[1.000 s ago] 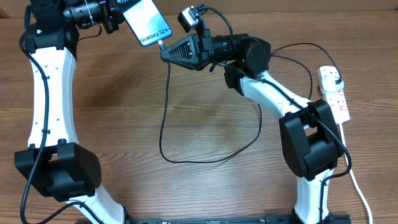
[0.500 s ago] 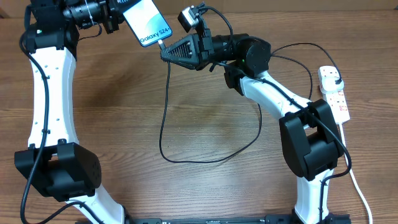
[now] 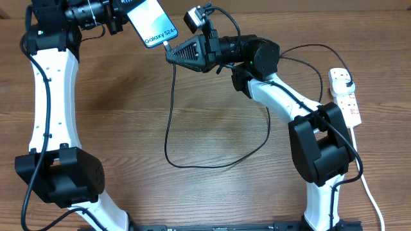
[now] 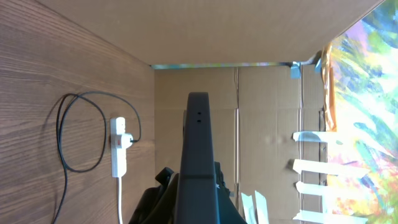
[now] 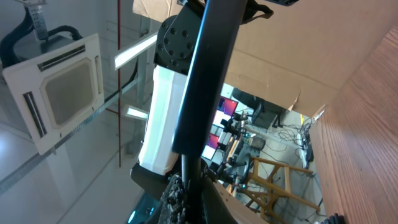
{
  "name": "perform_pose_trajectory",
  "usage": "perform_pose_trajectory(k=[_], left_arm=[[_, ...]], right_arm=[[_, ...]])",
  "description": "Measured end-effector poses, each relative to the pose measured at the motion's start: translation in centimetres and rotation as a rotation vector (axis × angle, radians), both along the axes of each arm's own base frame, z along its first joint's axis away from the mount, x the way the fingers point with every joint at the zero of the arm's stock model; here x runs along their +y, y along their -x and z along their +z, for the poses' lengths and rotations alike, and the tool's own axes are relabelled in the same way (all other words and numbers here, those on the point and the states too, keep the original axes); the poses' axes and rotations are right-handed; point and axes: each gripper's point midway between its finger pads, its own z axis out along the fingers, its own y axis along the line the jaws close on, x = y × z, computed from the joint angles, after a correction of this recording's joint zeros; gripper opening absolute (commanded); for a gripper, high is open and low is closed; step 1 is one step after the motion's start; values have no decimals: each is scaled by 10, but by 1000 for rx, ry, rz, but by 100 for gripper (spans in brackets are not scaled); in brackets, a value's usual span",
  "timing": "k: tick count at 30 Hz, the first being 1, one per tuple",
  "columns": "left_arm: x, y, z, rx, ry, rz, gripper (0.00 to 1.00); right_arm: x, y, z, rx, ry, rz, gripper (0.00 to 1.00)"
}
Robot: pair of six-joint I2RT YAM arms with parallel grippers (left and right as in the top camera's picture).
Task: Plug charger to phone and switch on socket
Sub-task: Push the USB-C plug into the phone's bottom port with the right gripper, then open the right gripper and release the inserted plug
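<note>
You're in a robotics lab: cardboard walls [image 4: 261,93] fence your wooden table [image 3: 212,128]; the right wrist view shows a ceiling air-conditioner [image 5: 59,93] at nine o'clock, with lit monitors [image 5: 225,112] beyond.

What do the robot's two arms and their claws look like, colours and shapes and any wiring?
Both match: the left arm and right arm have white links between bulky black joint housings, with thin black cables alongside. The right claw is black, ribbed and tapers to a point, with a small camera mounted above. The left claw is black too.
</note>
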Motion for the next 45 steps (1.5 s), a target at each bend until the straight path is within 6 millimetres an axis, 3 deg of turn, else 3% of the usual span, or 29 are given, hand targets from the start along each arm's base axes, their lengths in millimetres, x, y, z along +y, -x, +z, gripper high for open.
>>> perform_pose_trajectory(k=[45], left_arm=[[-8, 2, 1, -79, -32, -32, 11]], right_arm=[[4, -3, -12, 58, 63, 22, 4]])
